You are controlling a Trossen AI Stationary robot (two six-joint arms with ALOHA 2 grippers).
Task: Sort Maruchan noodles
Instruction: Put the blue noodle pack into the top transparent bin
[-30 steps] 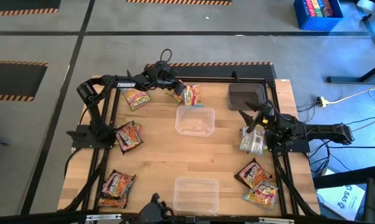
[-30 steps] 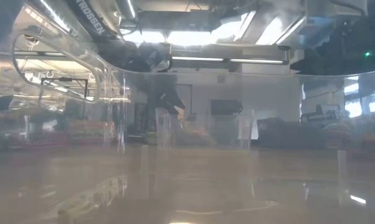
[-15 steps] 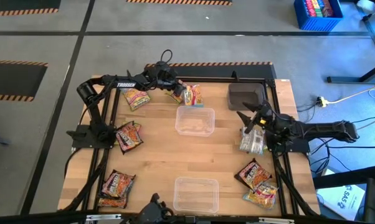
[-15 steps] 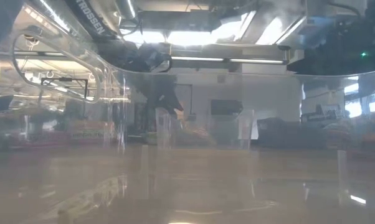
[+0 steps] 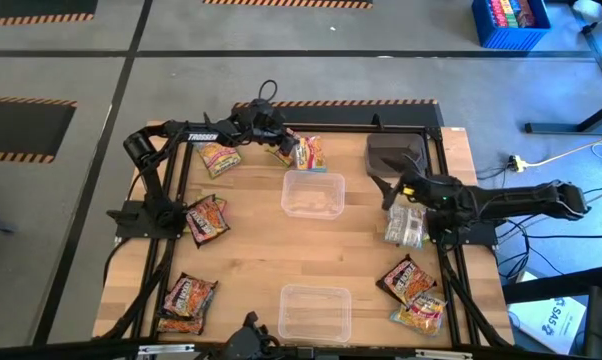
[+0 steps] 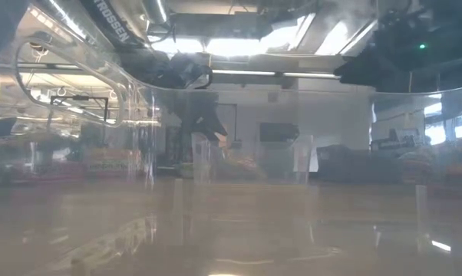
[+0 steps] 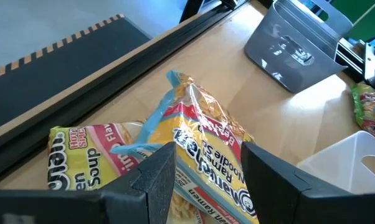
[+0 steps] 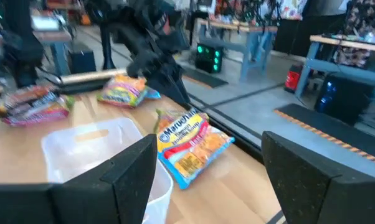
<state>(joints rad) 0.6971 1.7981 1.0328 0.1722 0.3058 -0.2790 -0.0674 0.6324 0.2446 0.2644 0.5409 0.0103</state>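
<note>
Standing on a wooden table (image 5: 251,250) are two dark robot arms, with ramen packets scattered around two clear tubs. One tub (image 5: 313,193) sits near the middle, the other (image 5: 315,311) near the front edge, and a dark grey tray (image 5: 396,153) lies at the back right corner. The left gripper (image 5: 286,143) reaches down at the back edge, its fingers (image 7: 156,177) part open over a yellow packet (image 7: 203,155) that rests against a pink-labelled packet (image 7: 81,155) on the wood. The right gripper (image 5: 389,190) hovers between the tray and the middle tub, fingers spread and holding nothing. Just beside it lies a pale packet (image 5: 404,226). Further packets lie in small groups: two at the front right (image 5: 413,290), two at the front left (image 5: 186,300), two at the left edge (image 5: 207,217), and another at the back left (image 5: 219,156).
</note>
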